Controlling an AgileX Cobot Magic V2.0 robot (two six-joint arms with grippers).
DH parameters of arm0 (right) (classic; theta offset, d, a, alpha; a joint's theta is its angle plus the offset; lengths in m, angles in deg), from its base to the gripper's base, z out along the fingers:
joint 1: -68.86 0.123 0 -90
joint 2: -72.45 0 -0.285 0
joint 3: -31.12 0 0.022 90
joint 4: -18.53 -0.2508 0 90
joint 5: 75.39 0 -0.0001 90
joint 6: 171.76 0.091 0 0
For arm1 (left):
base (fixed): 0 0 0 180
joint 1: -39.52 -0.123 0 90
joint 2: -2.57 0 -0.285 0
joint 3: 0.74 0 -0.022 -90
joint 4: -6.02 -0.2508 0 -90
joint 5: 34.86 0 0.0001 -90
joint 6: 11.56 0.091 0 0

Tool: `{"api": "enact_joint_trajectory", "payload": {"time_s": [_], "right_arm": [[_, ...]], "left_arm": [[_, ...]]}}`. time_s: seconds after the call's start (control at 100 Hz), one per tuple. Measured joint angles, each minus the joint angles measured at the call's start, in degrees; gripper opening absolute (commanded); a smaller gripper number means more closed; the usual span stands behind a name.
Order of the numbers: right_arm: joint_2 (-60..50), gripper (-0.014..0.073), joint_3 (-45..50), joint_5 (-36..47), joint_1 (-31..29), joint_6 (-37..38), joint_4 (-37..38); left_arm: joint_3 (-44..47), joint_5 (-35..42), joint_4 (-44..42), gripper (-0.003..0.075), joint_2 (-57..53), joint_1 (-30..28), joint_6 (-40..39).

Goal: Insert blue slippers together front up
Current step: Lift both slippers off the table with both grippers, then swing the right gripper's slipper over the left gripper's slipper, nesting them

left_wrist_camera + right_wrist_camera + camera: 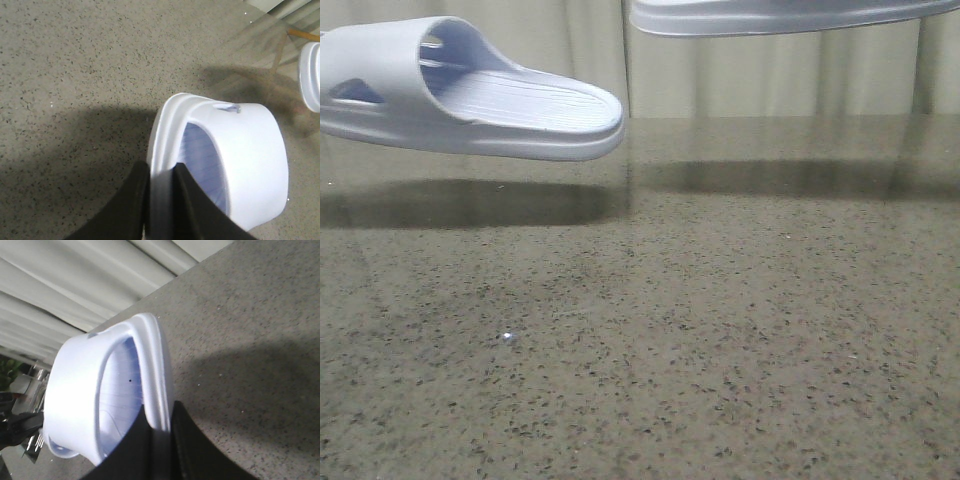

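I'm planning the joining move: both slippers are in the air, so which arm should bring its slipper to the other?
Probably the left. Its slipper hangs lower, mostly in front view with the strap opening showing, gripped at the sole edge by the left gripper. The right slipper sits mostly above frame.

You see both pale blue foam slippers cropped in front view: left one (470, 95) loses its toe, right one (790, 15) shows only its sole.
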Motion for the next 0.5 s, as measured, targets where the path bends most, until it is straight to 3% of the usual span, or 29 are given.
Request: {"api": "enact_joint_trajectory", "payload": {"time_s": [0.5], "right_arm": [[0.0,-0.0106,0.0,0.4,6.9,-0.1,0.5]], "left_arm": [[0.0,0.0,7.0,0.0015,0.0,0.0,0.0]]}}
